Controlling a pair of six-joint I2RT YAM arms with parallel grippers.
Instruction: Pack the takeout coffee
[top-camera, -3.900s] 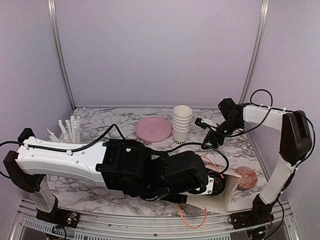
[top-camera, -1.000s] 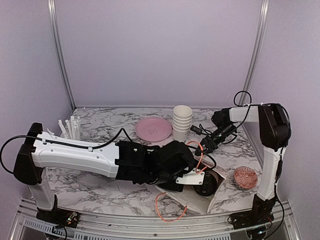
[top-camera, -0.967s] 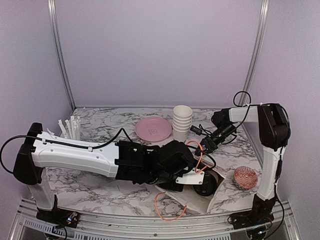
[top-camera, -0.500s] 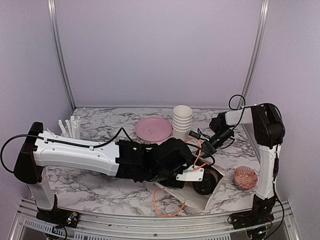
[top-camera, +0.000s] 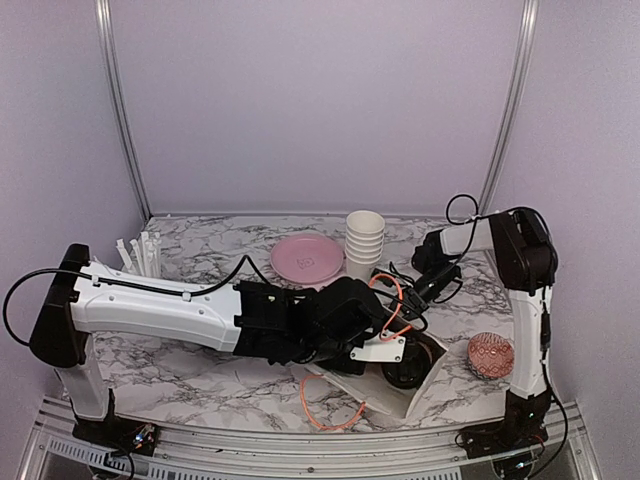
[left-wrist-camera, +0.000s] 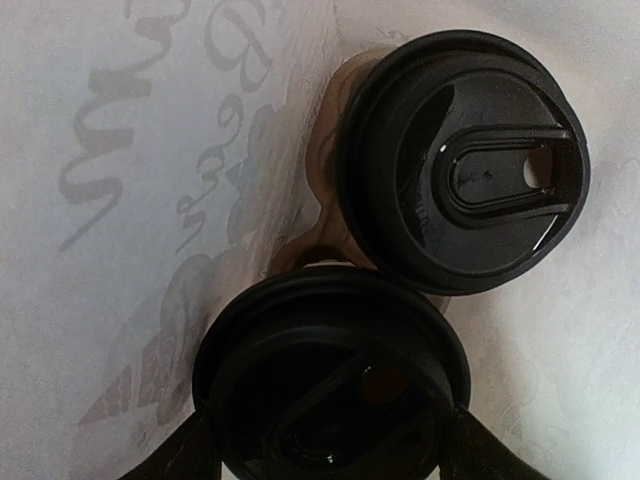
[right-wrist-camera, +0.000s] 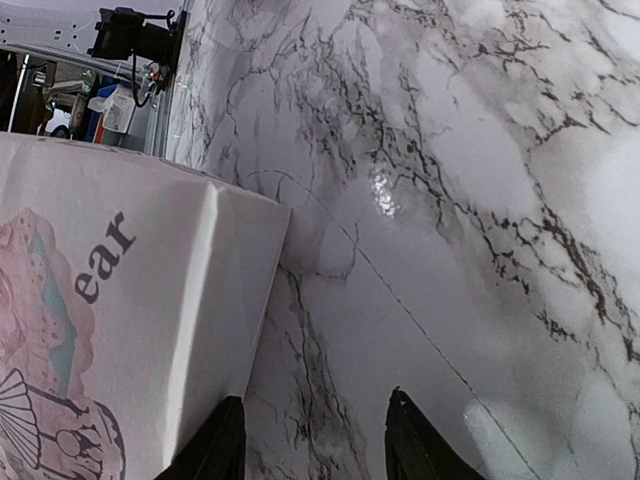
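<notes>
Only the left wrist view is looking inside the white paper bag (left-wrist-camera: 130, 200). There, the left tool (left-wrist-camera: 328, 455) is grasping the near cup (left-wrist-camera: 330, 370). The far cup (left-wrist-camera: 465, 160) is sitting just beside it. Both are showing round black lids, and the far lid has a sip hole. From above, the bag is standing on the counter (top-camera: 200, 375). The right tool (right-wrist-camera: 315, 440) is released, with its fingers apart over marble beside the bag. The right arm is now tucked in closer to the bag than before.
</notes>
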